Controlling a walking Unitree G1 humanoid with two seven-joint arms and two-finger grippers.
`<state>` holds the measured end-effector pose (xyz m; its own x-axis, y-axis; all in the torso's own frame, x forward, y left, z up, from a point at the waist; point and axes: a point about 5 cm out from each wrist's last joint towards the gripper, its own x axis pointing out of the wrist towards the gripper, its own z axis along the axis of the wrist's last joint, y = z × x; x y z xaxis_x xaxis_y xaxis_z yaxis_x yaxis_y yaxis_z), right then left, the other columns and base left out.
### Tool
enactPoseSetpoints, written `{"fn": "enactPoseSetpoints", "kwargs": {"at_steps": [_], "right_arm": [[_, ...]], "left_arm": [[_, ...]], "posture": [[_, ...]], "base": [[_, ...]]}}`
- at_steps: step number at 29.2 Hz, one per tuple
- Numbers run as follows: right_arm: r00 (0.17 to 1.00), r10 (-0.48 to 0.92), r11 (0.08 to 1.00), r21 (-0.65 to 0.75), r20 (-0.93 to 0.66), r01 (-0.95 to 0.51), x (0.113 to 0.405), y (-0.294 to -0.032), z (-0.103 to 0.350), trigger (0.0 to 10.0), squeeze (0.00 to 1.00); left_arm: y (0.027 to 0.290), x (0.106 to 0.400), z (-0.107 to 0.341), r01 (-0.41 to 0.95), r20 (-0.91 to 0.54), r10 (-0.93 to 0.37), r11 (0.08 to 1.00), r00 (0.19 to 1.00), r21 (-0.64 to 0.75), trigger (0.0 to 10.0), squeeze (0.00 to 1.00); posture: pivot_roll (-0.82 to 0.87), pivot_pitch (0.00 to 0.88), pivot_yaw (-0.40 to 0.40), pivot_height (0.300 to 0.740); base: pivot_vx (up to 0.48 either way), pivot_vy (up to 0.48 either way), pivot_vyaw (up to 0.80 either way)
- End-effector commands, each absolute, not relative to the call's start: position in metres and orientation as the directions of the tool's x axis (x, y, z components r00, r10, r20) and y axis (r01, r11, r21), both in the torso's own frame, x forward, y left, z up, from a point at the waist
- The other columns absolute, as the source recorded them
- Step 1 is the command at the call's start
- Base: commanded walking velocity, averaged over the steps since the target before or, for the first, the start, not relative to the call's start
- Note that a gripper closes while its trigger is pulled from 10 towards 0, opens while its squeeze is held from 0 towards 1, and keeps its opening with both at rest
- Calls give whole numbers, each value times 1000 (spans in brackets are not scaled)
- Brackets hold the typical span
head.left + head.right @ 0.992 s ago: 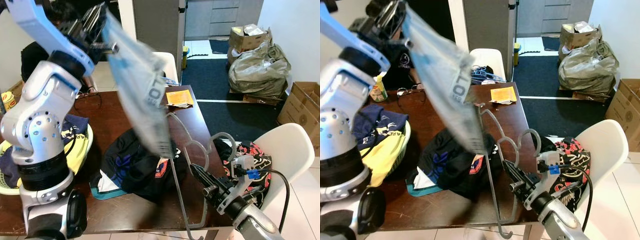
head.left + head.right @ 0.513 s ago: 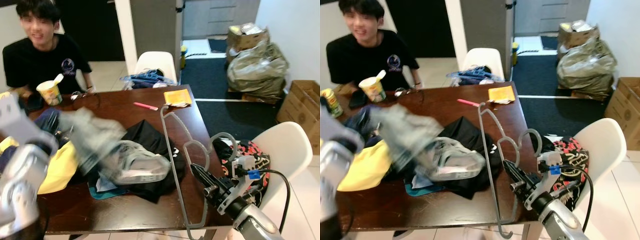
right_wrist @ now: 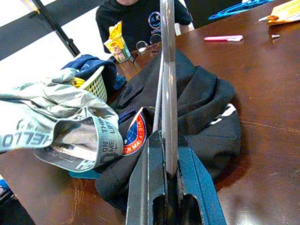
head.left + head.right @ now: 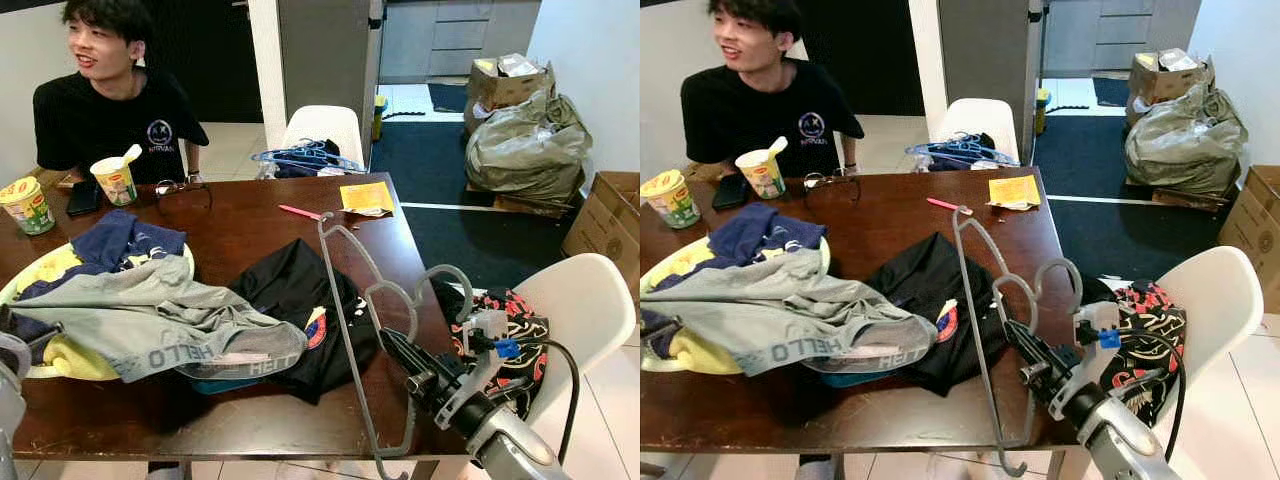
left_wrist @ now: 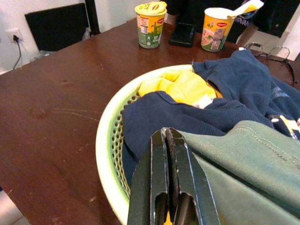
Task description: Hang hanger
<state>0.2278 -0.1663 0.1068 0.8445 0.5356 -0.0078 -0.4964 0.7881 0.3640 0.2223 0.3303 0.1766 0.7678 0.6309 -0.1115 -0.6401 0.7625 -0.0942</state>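
Observation:
A grey plastic hanger (image 4: 345, 330) stands tilted over the table's right edge, hook pointing right. My right gripper (image 4: 392, 345) is shut on its bar, which the right wrist view shows as the hanger (image 3: 168, 70) running up out of the closed fingers (image 3: 152, 187). A grey-green garment (image 4: 150, 320) printed HELLO lies across the green-yellow basket (image 5: 105, 140) and the dark table. At the table's near left, my left gripper (image 5: 165, 132) is shut with that garment's edge at its tips.
A black garment (image 4: 300, 290) lies mid-table beside the hanger. A person (image 4: 110, 100) sits at the far left with noodle cups (image 4: 115, 180), a phone and glasses. A white chair (image 4: 585, 310) with patterned clothes stands right; another with blue hangers (image 4: 300, 157) is behind the table.
My left arm has swung down from overhead, and the grey-green garment it held aloft now lies over the basket and table. The right gripper and hanger stayed put.

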Motion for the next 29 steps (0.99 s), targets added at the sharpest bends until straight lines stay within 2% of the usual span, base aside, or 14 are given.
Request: {"fn": "enactPoseSetpoints", "kwargs": {"at_steps": [1,3,4,7,12,18,20,21,22,23,25,26,27,29], "right_arm": [[848,530,791,376,-25,-483,227,-168,103,10000,0],[848,530,791,376,-25,-483,227,-168,103,10000,0],[848,530,791,376,-25,-483,227,-168,103,10000,0],[847,530,790,376,-25,-483,227,-168,103,10000,0],[847,532,790,377,-26,-484,227,-167,104,10000,0],[846,532,789,378,-27,-484,227,-167,104,10000,0],[846,533,789,379,-27,-484,226,-167,104,10000,0],[846,533,789,379,-27,-484,226,-167,104,10000,0],[846,533,788,380,-27,-485,226,-167,104,10000,0],[845,533,788,380,-28,-485,226,-166,104,10000,0],[845,533,788,380,-28,-485,226,-166,104,10000,0],[845,534,787,381,-28,-484,226,-166,104,10000,0],[845,534,787,382,-28,-485,226,-166,104,10000,0],[845,534,787,382,-29,-485,226,-166,104,10000,0]], "left_arm": [[336,221,182,-656,-82,651,752,754,-62,10000,12],[336,221,182,-656,-82,651,752,754,-62,10000,12],[335,223,185,-645,-65,642,761,764,-62,10000,1000],[333,225,190,-624,-40,623,779,782,-61,10000,1000],[309,241,236,-401,155,386,912,910,86,10000,1000],[289,247,253,-250,194,214,951,957,184,10000,1000],[250,248,253,44,102,-96,902,990,429,10000,1000],[250,248,253,44,102,-96,902,990,429,10000,1000],[230,245,244,205,-1,-239,831,971,517,10000,1000],[215,239,229,354,-131,-347,727,929,589,10000,824],[215,239,229,354,-131,-347,727,929,589,10000,824],[208,233,217,454,-237,-400,634,885,626,10000,459],[206,230,209,510,-305,-419,572,855,642,10000,0],[205,228,206,542,-342,-432,526,834,656,10000,0]], "posture": [[-11,0,55,740],[-11,0,55,740],[-11,0,55,740],[-12,0,54,740],[-12,0,55,740],[-14,0,55,740],[-14,0,56,740],[-14,0,56,740],[-14,0,56,740],[-17,0,59,740],[-17,0,59,740],[-18,0,58,740],[-21,0,59,740],[-22,0,61,740]], "base": [[0,0,0],[0,0,0],[0,0,0],[0,0,0],[0,0,0],[0,0,0],[0,0,0],[0,0,0],[0,0,0],[0,0,0],[0,0,0],[0,0,0],[0,0,0],[0,0,0]]}}
